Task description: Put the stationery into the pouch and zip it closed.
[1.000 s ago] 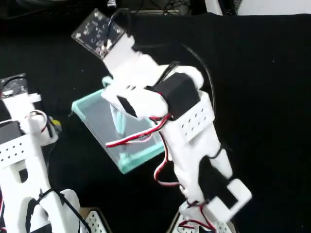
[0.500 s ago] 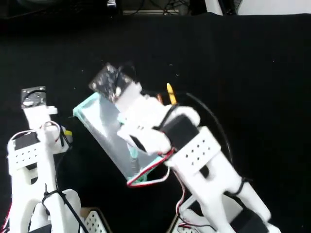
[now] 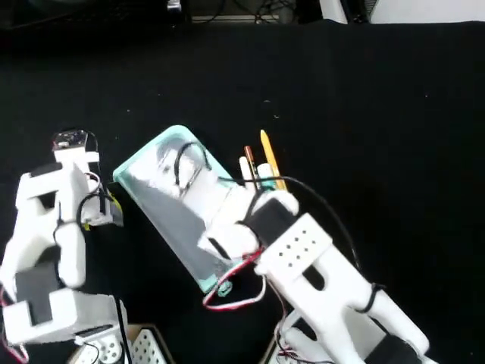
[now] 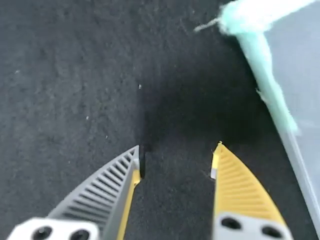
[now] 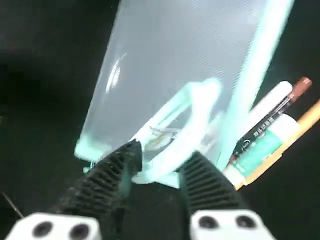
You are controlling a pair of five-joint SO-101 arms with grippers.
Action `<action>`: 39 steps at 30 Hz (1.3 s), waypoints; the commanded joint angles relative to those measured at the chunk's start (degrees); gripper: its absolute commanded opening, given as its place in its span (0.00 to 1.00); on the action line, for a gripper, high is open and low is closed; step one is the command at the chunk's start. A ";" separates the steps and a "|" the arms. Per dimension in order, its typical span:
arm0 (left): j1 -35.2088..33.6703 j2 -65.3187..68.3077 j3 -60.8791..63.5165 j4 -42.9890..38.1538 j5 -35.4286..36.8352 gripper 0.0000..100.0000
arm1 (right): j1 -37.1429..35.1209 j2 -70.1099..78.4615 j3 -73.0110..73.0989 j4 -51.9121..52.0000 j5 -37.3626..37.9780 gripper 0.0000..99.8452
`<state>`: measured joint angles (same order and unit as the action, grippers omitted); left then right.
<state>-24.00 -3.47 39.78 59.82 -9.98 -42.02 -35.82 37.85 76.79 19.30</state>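
Opening, my right claw [image 5: 165,150] is at the mint loop [image 5: 192,107] of the clear plastic pouch with mint-green trim [image 5: 175,65], lying flat on the black tabletop [image 3: 394,114]. Just beside its right edge, outside, lie a white pen [image 3: 244,171], brown pencil [image 3: 250,158] and yellow pencil [image 3: 265,148]. My left claw [image 4: 177,152], fingers [image 4: 235,185] apart, is down at the tabletop just left of the pouch. Dragging the pouch now could scatter that stationery, I reckon.

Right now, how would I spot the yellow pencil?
On the black table lies a clear pouch with mint-green edges. Beside its long edge, the yellow pencil is the outermost stick, beyond the white pen and brown pencil.
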 commanded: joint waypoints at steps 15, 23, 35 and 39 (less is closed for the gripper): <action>-3.65 5.19 -3.65 -2.90 4.66 0.24 | -6.07 -16.13 30.55 -10.11 11.60 0.19; -8.40 5.19 -5.32 -0.62 4.66 0.24 | -5.98 -5.93 33.71 -35.43 5.19 0.19; -7.96 5.19 -4.35 -0.62 4.66 0.24 | -1.41 6.99 15.87 -32.53 0.79 0.19; -8.04 5.19 -4.44 -0.70 4.66 0.24 | -1.41 -3.12 15.96 -25.58 2.37 0.19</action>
<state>-29.19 1.54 36.62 59.38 -6.11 -44.13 -31.87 56.84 47.52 20.97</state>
